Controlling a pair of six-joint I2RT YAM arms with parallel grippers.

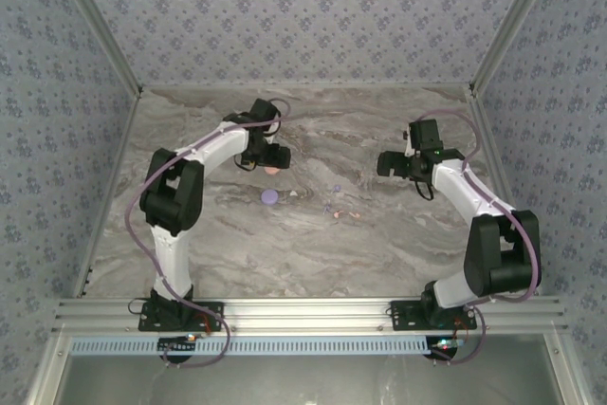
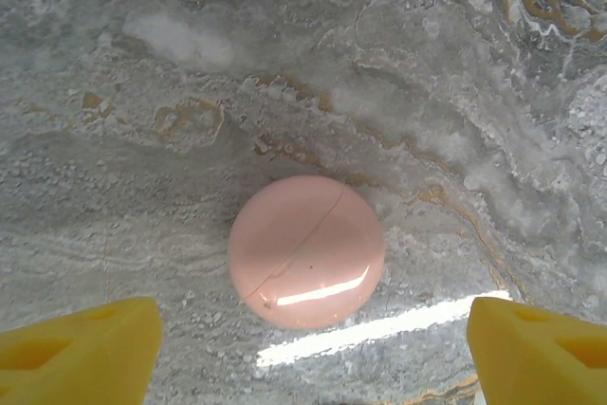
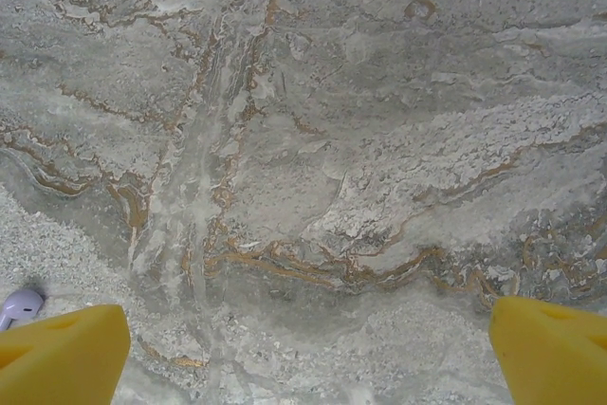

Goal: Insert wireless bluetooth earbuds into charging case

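Nearest to us on the tabletop (image 1: 285, 253) lie the earbuds (image 1: 338, 215), a loose scatter of tiny lilac and pinkish specks between the two arms, none of them in a case yet. One lilac earbud (image 3: 21, 306) peeks in at the lower left of the right wrist view, just outside the right jaws. Those stand wide open over bare marble, with nothing between their yellow fingers (image 3: 62, 353).

A little farther back sits a lilac disc (image 1: 270, 197). Beyond it is the pink case (image 2: 305, 251), lying flat and shut, with a fine line across its top. The left jaws hang over it, open and empty, their fingers (image 2: 81, 348) spread wider than the case. It lies just ahead of the tips rather than between them.

We judge the step in hand to be taking hold of that pink case. To do it well we should ease forward until the case sits centred between the fingers, come down close to the marble, and close across its widest line. A round, glossy shell will likely squirt out of an off-centre pinch. We should also leave the seam free for opening.
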